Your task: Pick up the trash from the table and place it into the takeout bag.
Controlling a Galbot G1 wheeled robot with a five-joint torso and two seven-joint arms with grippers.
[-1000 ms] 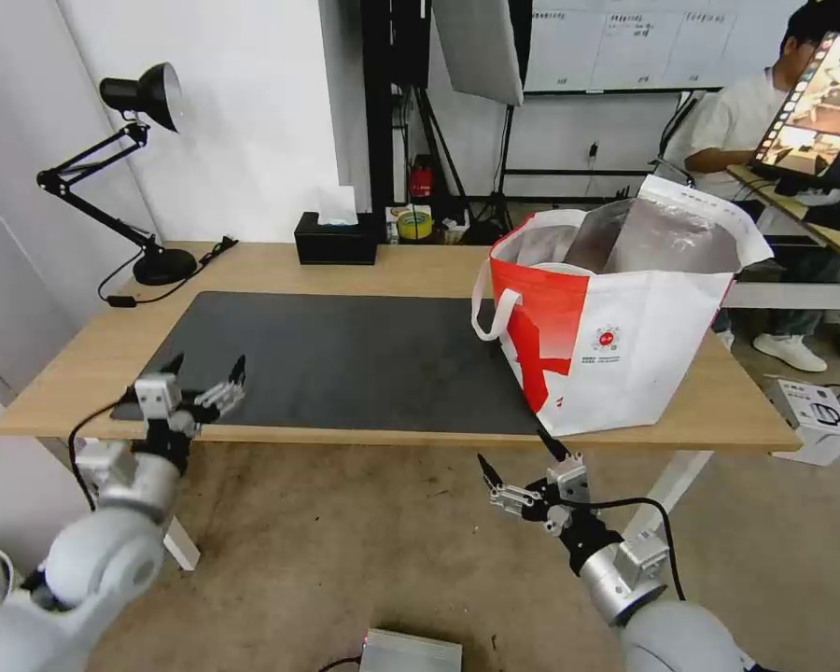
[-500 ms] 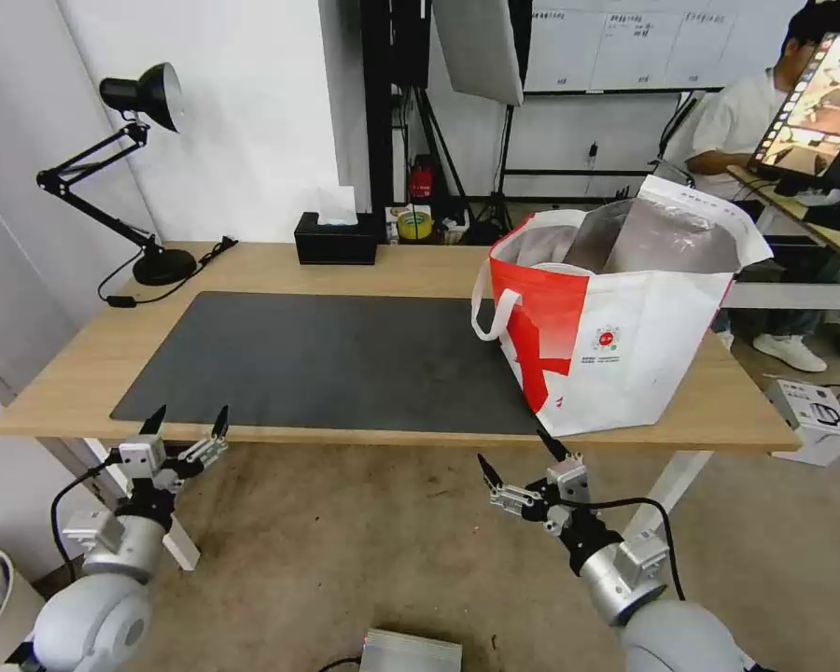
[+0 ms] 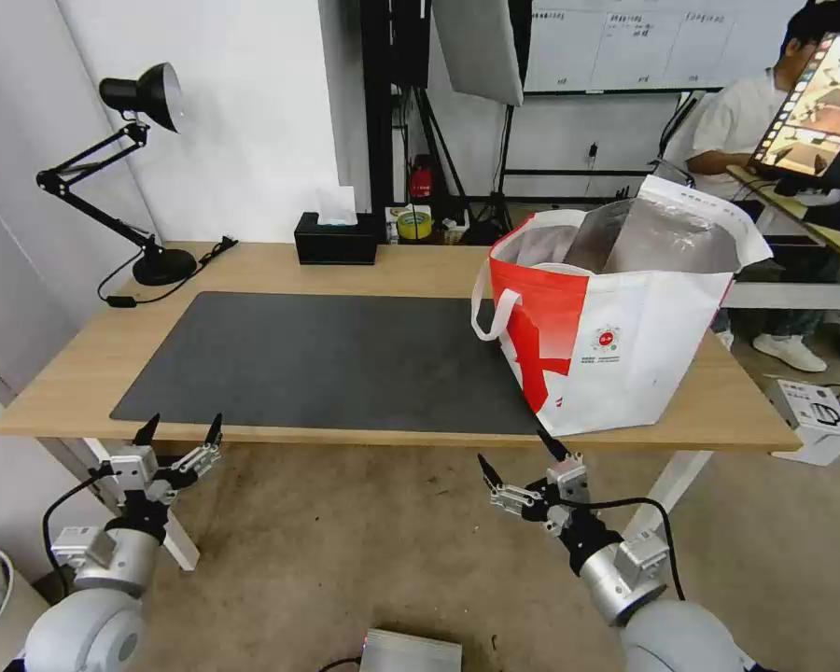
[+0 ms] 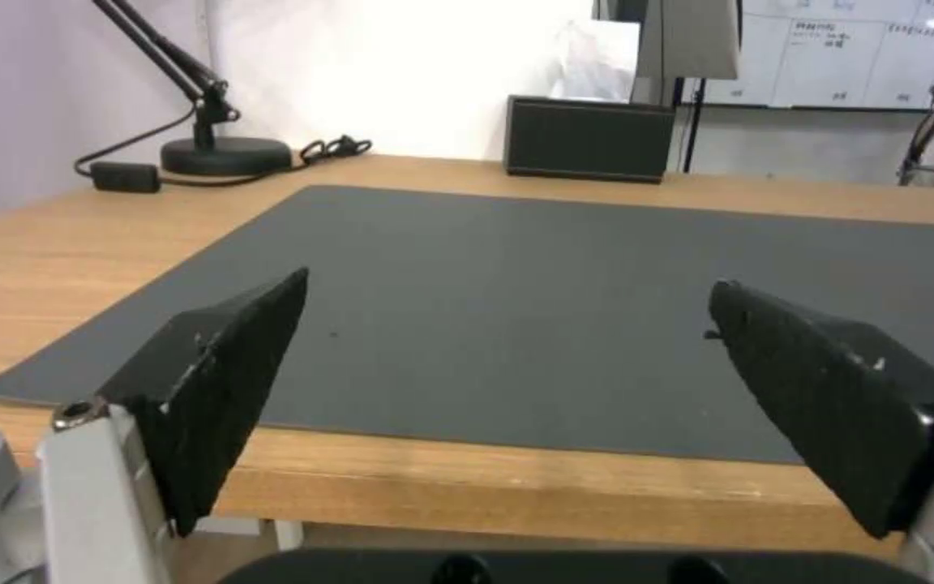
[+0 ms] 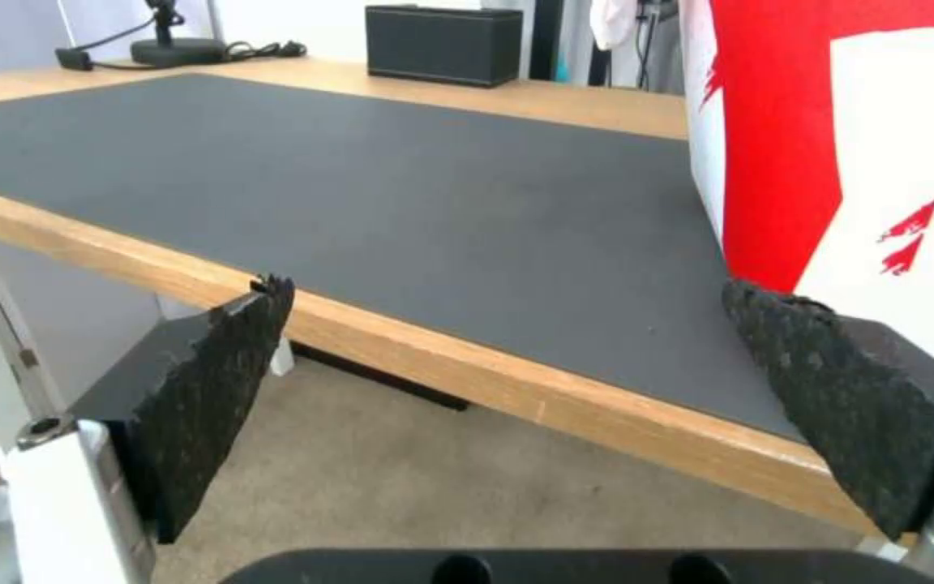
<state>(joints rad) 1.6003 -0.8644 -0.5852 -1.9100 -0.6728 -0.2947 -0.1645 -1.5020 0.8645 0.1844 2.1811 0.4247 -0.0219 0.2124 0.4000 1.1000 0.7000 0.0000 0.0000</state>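
Head view: left end effector (image 3: pixel 179 430) and right end effector (image 3: pixel 520 452) hang below the desk (image 3: pixel 84 369) front edge, both with fingers apart (nothing held). Takeout bag (image 3: pixel 616 327) stands upright on the desk's right end, partly on the grey mat (image 3: pixel 336 359).

An office-lab: whiteboard (image 3: pixel 616 42), monitor (image 3: pixel 817 107), tripod stands (image 3: pixel 434 140).
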